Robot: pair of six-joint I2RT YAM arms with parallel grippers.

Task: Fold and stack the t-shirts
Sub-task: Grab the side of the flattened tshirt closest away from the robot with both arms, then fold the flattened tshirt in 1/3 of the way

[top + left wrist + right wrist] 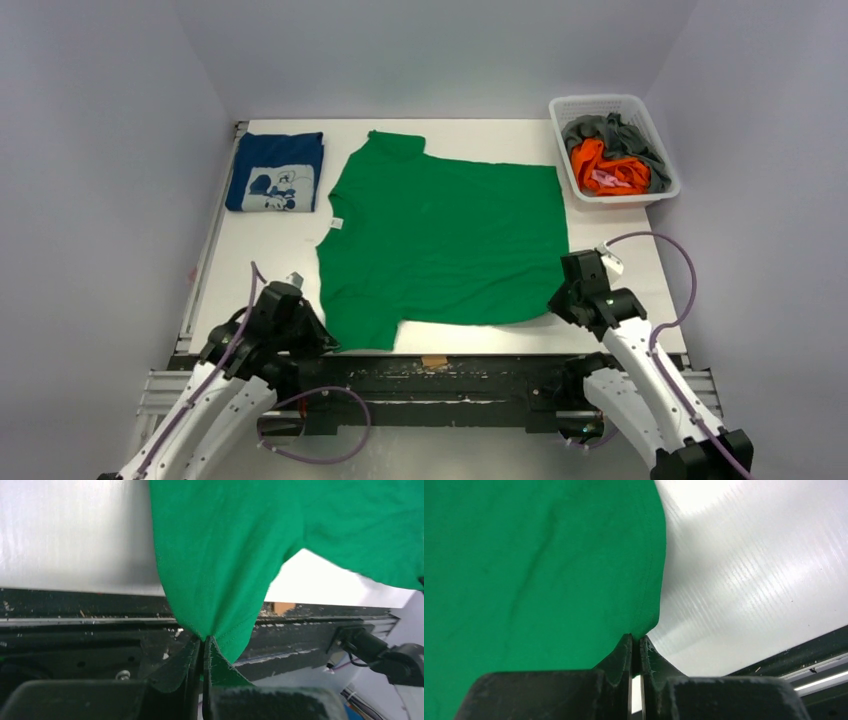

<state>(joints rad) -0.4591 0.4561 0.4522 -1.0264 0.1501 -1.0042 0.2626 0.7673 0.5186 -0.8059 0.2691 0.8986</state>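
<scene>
A bright green t-shirt lies spread flat on the white table, collar to the left, hem to the right. My left gripper is shut on the near sleeve of the green t-shirt at the table's front edge. My right gripper is shut on the near hem corner of the green t-shirt. A folded navy blue t-shirt with a white cartoon print lies at the back left. Orange and grey t-shirts lie crumpled in a basket.
A white plastic basket stands at the back right corner. The black frame rail runs along the front edge of the white table. A small brown tape piece sits on the front edge.
</scene>
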